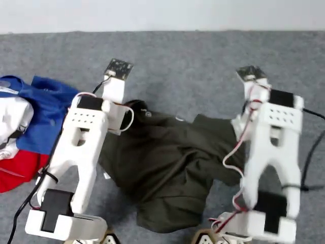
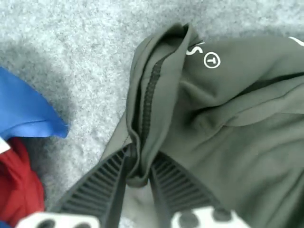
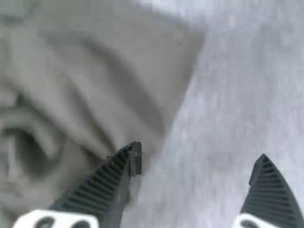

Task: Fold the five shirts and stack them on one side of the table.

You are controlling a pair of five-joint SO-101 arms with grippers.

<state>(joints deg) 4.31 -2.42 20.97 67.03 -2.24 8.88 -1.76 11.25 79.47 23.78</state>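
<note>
Olive shirt (image 1: pixel 167 157) on grey felt table (image 1: pixel 203 61); left gripper (image 2: pixel 140 161) pinching it; right gripper (image 3: pixel 199 154) spread

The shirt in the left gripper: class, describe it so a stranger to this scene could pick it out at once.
On the grey table, look to the middle. The shirt lies crumpled there, an edge pinched in the left gripper. It is dark olive; piled beside it are a blue shirt, a red shirt and a white shirt.

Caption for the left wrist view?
Left end effector shut on a fold of the dark olive fabric shirt; blue cloth shirt and red cloth shirt nearby.
</note>
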